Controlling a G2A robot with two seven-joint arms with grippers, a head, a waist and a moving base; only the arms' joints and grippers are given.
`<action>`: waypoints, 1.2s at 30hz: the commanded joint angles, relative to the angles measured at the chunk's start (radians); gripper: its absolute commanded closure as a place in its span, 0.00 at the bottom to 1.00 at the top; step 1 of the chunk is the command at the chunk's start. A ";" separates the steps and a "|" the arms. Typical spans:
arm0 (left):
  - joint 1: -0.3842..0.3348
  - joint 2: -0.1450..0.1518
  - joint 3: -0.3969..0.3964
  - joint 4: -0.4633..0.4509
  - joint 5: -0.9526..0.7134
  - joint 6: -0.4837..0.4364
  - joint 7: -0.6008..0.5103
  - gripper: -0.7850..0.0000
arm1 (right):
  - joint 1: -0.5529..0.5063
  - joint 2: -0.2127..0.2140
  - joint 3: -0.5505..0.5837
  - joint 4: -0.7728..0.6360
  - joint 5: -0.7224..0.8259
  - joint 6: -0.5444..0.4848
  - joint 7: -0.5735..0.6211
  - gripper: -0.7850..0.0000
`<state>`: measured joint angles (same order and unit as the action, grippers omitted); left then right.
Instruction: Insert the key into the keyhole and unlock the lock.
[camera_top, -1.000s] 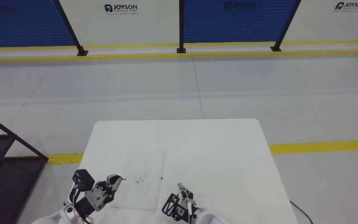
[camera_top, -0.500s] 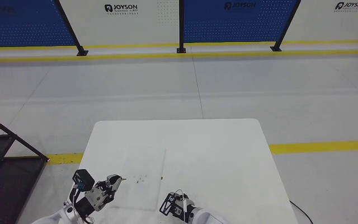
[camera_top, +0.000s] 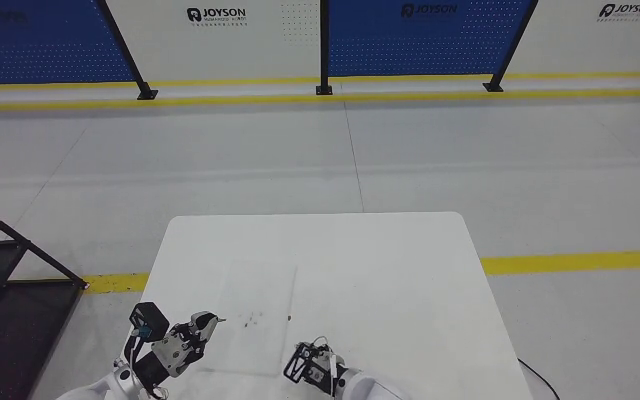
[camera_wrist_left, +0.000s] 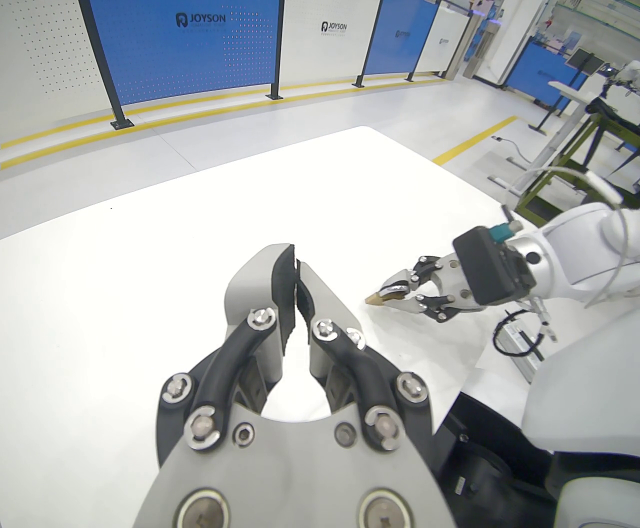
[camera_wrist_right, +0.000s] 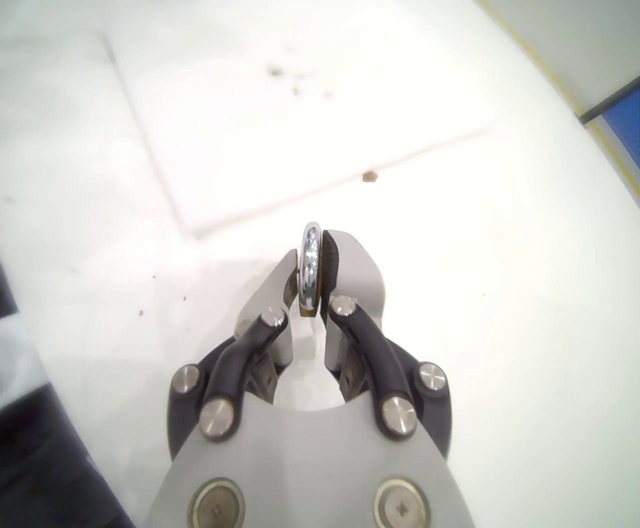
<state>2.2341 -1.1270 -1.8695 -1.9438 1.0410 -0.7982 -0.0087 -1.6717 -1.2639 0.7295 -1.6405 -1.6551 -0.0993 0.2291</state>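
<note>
A padlock with a chrome shackle (camera_wrist_right: 310, 265) and a brass body is pinched by its shackle in my right gripper (camera_wrist_right: 315, 250), which is shut on it. That gripper (camera_top: 300, 362) hovers low over the white table's near edge. In the left wrist view the lock's brass end (camera_wrist_left: 374, 299) pokes out of the right gripper (camera_wrist_left: 387, 295). My left gripper (camera_wrist_left: 297, 265) is shut, pads nearly touching, with something thin between them. It sits at the near left of the table (camera_top: 208, 320). A thin grey thing, likely a key, sticks out from its tips in the top view.
A thin white mat (camera_top: 255, 310) with a few dark specks lies on the table (camera_top: 400, 270) between and beyond the two grippers. A small brown speck (camera_wrist_right: 370, 175) lies beside the mat's edge. The table's far half is bare.
My right gripper with the lock has drawn back and slightly left toward the near table edge. The left arm has stayed still.
</note>
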 joint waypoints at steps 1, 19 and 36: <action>-0.009 -0.001 0.009 0.002 -0.021 0.006 0.003 1.00 | -0.031 0.010 0.029 -0.016 0.021 0.008 -0.089 1.00; -0.102 -0.002 0.160 0.021 -0.217 -0.120 0.037 1.00 | -0.070 0.075 0.247 0.045 0.293 -0.397 -0.923 1.00; -0.191 -0.003 0.276 0.090 -0.318 -0.137 0.008 1.00 | 0.045 0.076 0.230 0.133 0.319 -0.637 -1.043 1.00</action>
<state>2.0429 -1.1298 -1.5936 -1.8541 0.7236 -0.9349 -0.0004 -1.6265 -1.1875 0.9595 -1.5076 -1.3361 -0.7362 -0.8141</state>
